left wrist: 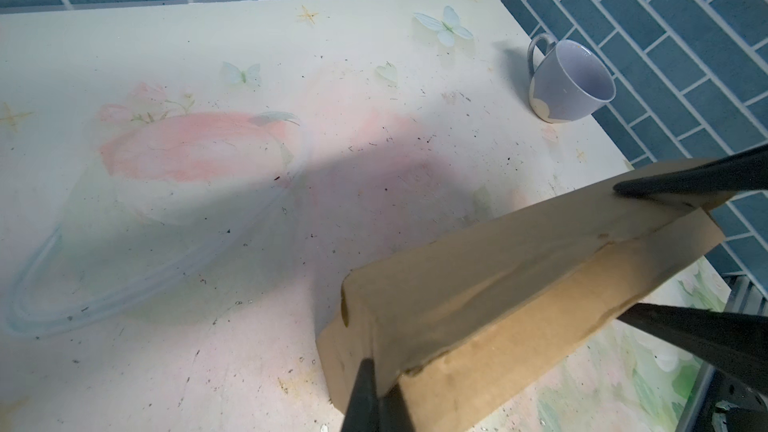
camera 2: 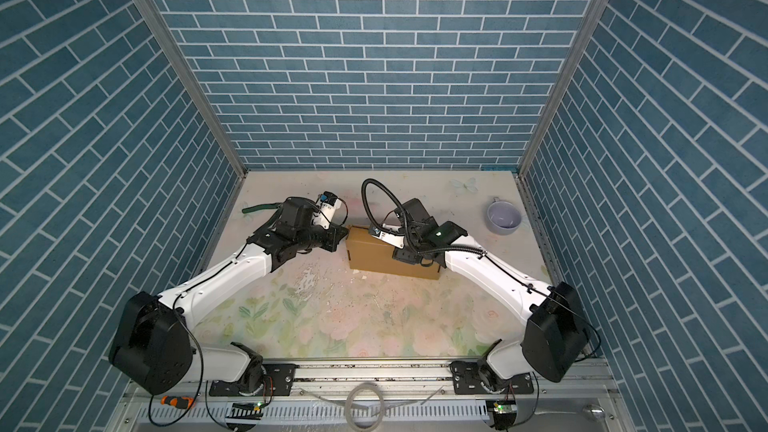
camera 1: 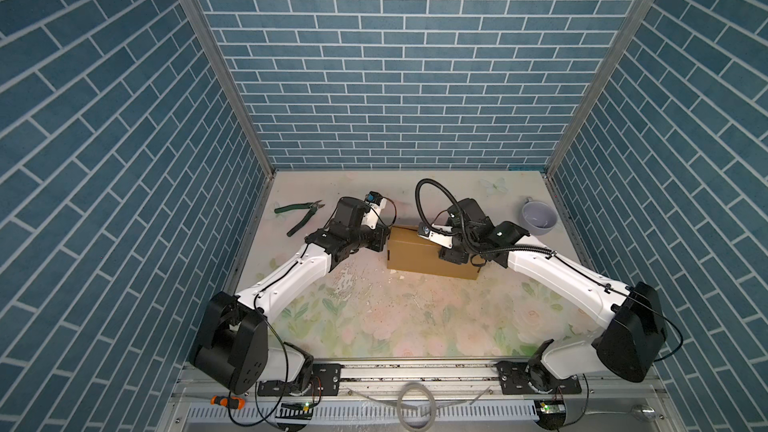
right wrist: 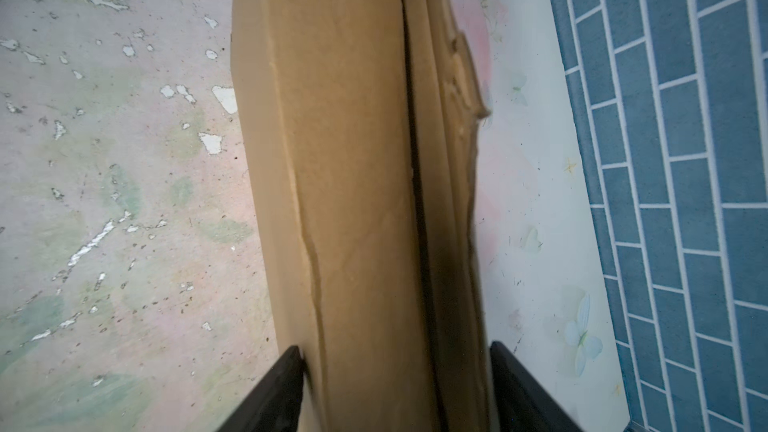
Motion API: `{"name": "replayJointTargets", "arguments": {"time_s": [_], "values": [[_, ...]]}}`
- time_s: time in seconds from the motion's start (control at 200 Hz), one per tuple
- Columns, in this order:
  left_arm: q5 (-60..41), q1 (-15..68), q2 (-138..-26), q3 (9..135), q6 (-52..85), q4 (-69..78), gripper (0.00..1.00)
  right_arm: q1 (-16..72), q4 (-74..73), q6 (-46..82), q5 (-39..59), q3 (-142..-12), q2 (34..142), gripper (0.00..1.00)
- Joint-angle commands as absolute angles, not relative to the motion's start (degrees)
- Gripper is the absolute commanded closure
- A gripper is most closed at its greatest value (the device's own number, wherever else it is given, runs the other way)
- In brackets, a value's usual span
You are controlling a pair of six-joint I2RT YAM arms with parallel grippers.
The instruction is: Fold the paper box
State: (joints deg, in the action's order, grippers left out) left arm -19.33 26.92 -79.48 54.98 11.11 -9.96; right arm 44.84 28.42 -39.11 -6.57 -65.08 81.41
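Box (right wrist: 353, 160) between right hand's (right wrist: 395, 347) wide-set fingers (right wrist: 278, 388)

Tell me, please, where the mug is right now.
In both top views the lavender mug stands upright near the far right corner of the table, beside the brick wall, right of the paper box and apart from it.

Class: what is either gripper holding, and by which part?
The paper box: the right gripper straddles its right end, a finger beside each face; whether it clamps cannot be told. The shut left gripper pinches the cardboard at the other end.
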Motion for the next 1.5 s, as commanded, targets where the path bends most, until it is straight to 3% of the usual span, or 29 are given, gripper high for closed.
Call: {"name": "replayJointTargets", "arguments": {"time_s": [0.0, 0.295, 0.565, 0.755, 0.845, 0.96, 1.205, 1.495], "values": [[-20.24, 27.42, -80.28, 52.38, 11.43, -16.42, 1.00, 46.57, 23.30, -40.30, -11.36, -60.44, 80.38, 0.38], [-23.18, 27.09, -77.21, 51.19, 11.88, -16.33, 0.91, 47.72, 17.56, -37.71, -13.25, -56.48, 80.06, 0.53], [-29.84, 24.28, -72.10, 49.91, 13.02, -15.04, 0.63, 47.73, 15.69, -36.50, -13.51, -53.82, 80.13, 0.59], [-37.34, 19.15, -68.13, 47.74, 19.01, -10.16, 0.50, 47.70, 15.08, -35.98, -12.97, -53.20, 80.33, 0.60], [-38.38, 18.11, -69.33, 49.04, 22.35, -7.99, 0.49, 47.69, 14.71, -35.74, -12.83, -52.90, 80.36, 0.60], [-38.82, 17.97, -71.47, 51.44, 24.39, -6.27, 0.46, 47.61, 14.77, -35.59, -12.83, -52.99, 80.40, 0.57], [-36.70, 16.92, -72.75, 54.77, 16.13, -13.46, 0.36, 47.64, 19.99, -35.22, -13.00, -56.99, 79.17, 0.35], [-34.04, 17.75, -76.92, 60.23, 4.31, -20.94, 0.40, 46.29, 25.66, -34.70, -9.17, -61.48, 80.71, 0.33]]}}
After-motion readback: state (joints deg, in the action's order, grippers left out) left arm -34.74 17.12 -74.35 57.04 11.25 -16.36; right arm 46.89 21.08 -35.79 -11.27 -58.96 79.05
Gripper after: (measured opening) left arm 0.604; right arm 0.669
